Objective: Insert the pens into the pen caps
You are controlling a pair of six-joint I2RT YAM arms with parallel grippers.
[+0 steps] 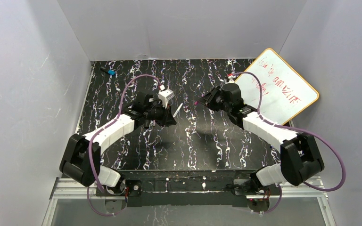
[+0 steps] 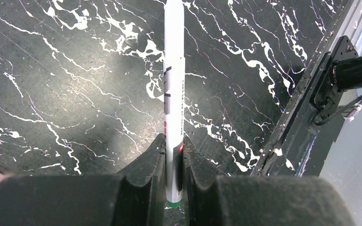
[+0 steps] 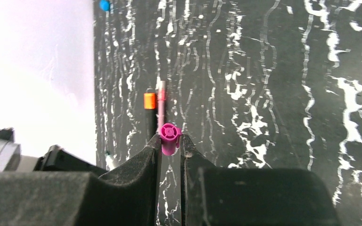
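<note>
Right gripper, whiteboard just behind

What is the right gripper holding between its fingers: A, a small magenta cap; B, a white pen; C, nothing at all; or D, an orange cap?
A: in the right wrist view the right gripper has its jaws closed on the magenta cap, while the white pen sits in the left gripper.
</note>
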